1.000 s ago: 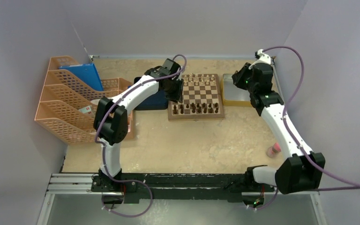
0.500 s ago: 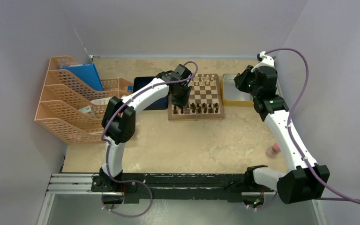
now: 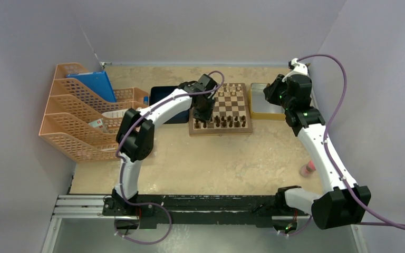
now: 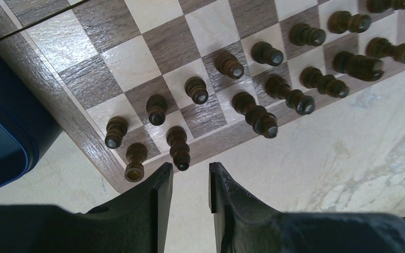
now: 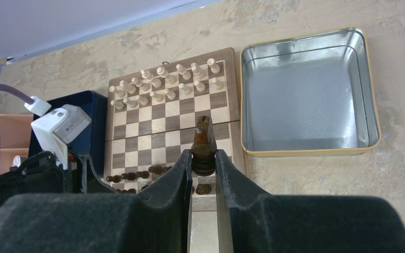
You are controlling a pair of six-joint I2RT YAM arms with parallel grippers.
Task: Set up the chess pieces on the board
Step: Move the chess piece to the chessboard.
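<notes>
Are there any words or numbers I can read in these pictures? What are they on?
No text can be read anywhere.
Small white card in the orange rack: red and green marks, too small to read.
Border of the board: no letters or numbers show.
Silver tin: plain, no label showing.

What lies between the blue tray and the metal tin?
The board fills that stretch, with the blue tray beside its left edge and the tin beside its right. The right wrist view shows it best; the top view agrees.
</notes>
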